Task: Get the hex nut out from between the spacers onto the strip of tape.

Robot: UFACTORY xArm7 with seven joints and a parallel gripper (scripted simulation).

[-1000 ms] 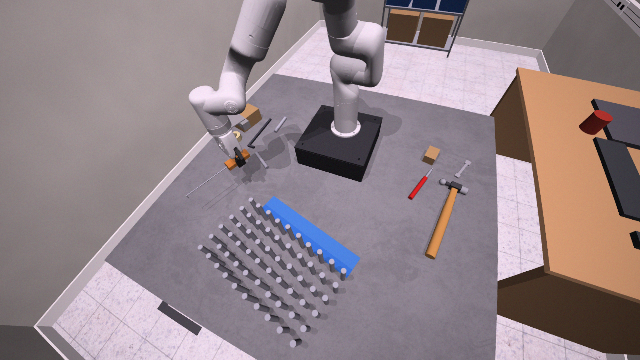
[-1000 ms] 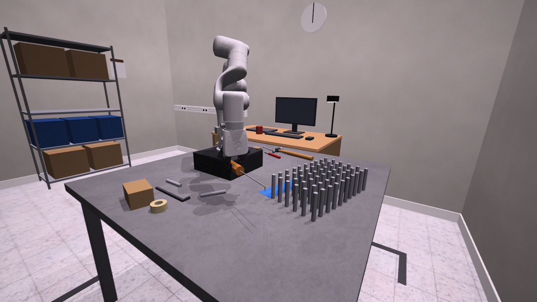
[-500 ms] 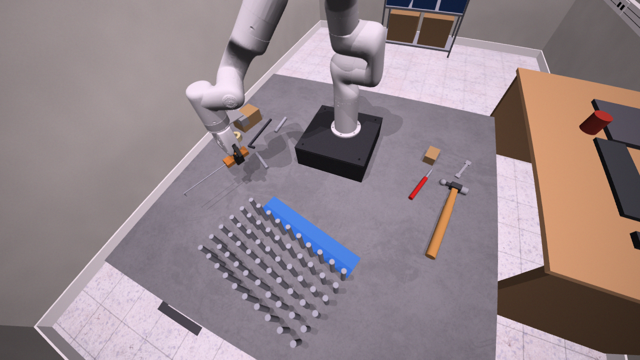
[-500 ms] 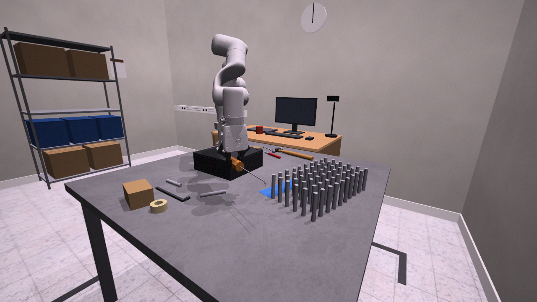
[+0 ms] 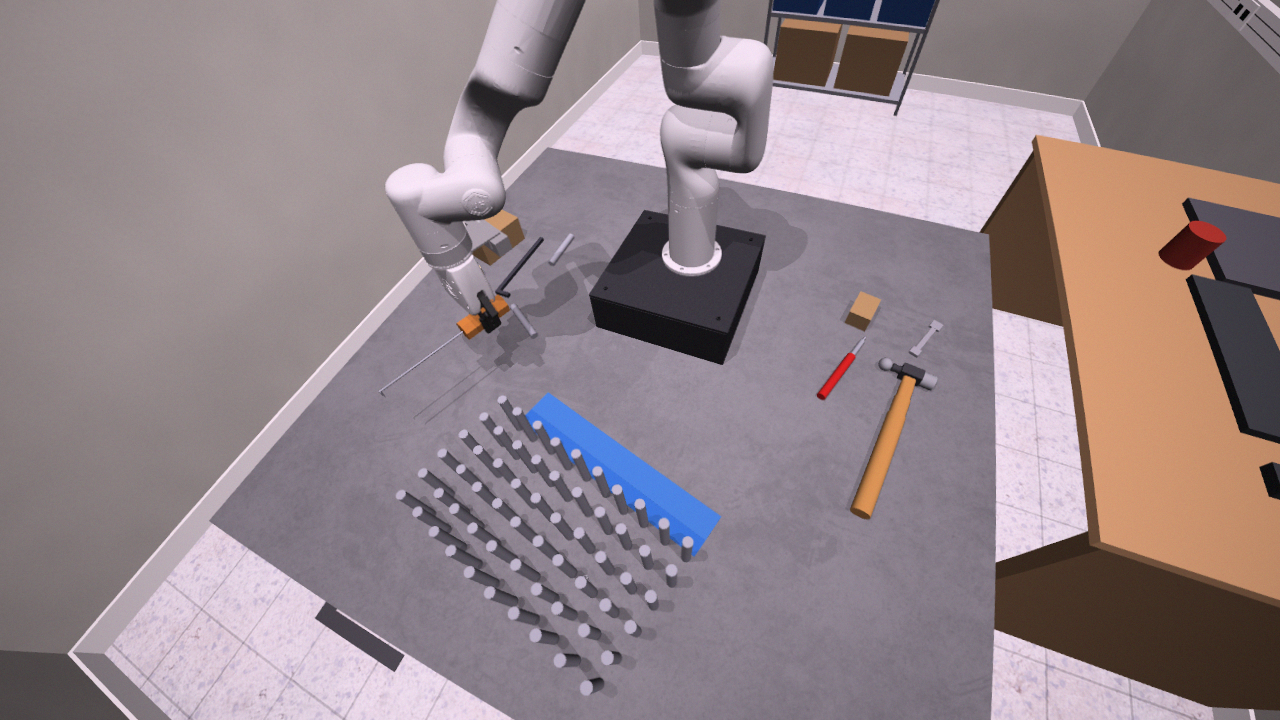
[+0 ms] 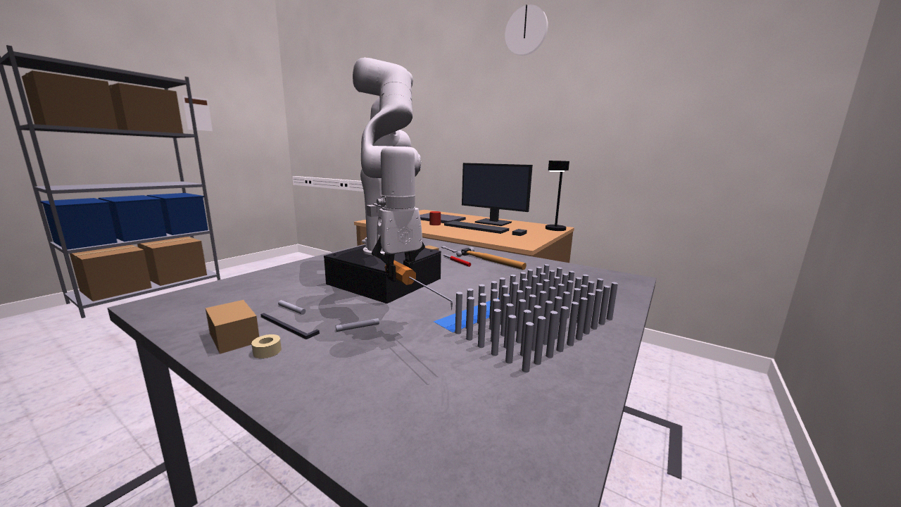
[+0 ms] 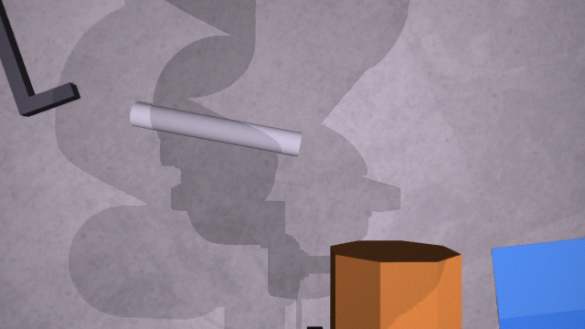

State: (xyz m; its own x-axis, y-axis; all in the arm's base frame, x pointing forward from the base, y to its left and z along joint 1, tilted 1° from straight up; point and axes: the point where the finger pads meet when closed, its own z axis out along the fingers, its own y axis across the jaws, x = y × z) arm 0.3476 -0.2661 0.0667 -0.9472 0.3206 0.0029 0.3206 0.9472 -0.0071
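My gripper [image 5: 487, 315] [image 6: 398, 263] is shut on the orange-brown handle of the hook pick [image 5: 469, 325] [image 6: 406, 275] [image 7: 395, 288] and holds it a little above the table. The pick's thin shaft points toward the table's left edge in the top view. The gripper is left of the robot base and clear of the field of upright grey spacers [image 5: 578, 535] [image 6: 528, 343]. The blue strip of tape [image 5: 626, 461] [image 6: 445, 322] [image 7: 539, 283] lies along the far side of the spacers. The hex nut is hidden among the spacers.
Under the gripper lie a grey rod [image 7: 215, 129] [image 6: 357, 324] and a dark L-shaped key [image 7: 27, 98] [image 6: 289, 326]. A cardboard box [image 6: 231, 324] and a tape roll [image 6: 265, 345] sit near the table corner. The black robot base [image 5: 680, 286], a hammer [image 5: 886, 443] and a red screwdriver [image 5: 836, 376] lie further right.
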